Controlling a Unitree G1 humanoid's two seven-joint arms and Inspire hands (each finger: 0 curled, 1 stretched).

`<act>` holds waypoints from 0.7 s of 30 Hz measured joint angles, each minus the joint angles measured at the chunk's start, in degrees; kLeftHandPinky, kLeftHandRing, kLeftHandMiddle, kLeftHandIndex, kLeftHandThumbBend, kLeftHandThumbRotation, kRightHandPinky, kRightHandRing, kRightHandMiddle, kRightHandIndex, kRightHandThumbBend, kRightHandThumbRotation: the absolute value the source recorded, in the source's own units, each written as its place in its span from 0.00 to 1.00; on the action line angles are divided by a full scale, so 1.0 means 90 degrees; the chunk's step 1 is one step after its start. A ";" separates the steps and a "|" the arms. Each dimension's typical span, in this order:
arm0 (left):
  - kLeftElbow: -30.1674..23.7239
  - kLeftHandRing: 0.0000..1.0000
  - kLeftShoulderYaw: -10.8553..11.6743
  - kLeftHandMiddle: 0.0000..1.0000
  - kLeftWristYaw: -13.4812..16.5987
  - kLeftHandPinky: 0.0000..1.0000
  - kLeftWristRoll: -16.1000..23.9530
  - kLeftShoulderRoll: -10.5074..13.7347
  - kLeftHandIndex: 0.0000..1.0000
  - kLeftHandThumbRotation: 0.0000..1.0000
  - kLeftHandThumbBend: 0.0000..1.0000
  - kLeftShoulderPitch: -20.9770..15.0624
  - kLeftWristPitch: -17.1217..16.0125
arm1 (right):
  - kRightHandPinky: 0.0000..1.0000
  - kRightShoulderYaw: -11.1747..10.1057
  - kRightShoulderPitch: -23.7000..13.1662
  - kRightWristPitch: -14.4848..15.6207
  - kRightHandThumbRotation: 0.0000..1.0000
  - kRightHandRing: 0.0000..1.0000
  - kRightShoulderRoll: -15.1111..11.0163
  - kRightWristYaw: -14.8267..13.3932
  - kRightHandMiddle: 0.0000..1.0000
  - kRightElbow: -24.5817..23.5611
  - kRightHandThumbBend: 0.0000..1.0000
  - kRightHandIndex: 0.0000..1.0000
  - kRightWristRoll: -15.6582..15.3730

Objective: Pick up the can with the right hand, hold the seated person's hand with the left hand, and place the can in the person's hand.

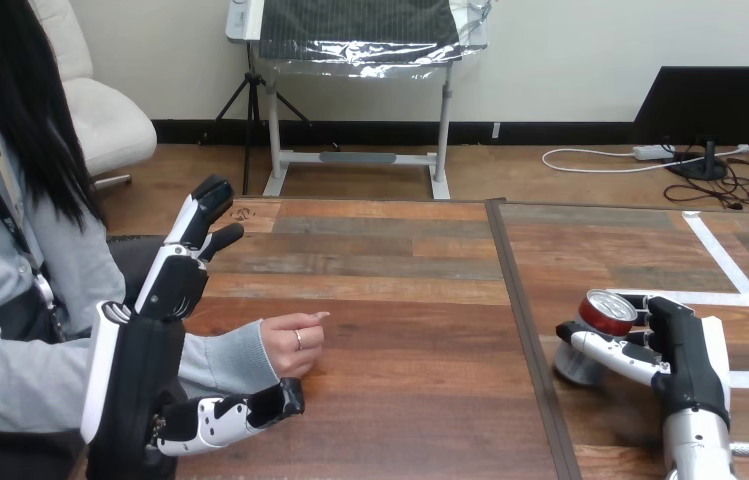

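- My left hand (140, 365) sits nearest, low on the left. Fingers are straight and spread, gripping nothing, with the thumb just near of the person's grey sleeve.
- Over on the right, my right hand (690, 350) has its fingers wrapped round the can (605, 312), down by the table (400, 300).
- The person's hand (290, 345) rests on the wood just right of my left palm.

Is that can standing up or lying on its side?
Standing up: the can shows its round lid on top, and the right hand curls its fingers round its side.

head view | from robot's head | faces forward-down | close over table (400, 250)
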 measured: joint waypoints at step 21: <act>0.0000 0.93 0.0276 0.96 0.0336 0.84 0.0694 -0.0046 0.93 0.60 1.00 -0.0084 0.0109 | 0.39 0.0106 0.0086 -0.0414 0.00 0.48 0.0097 -0.0150 0.56 0.0000 0.76 0.54 -0.0023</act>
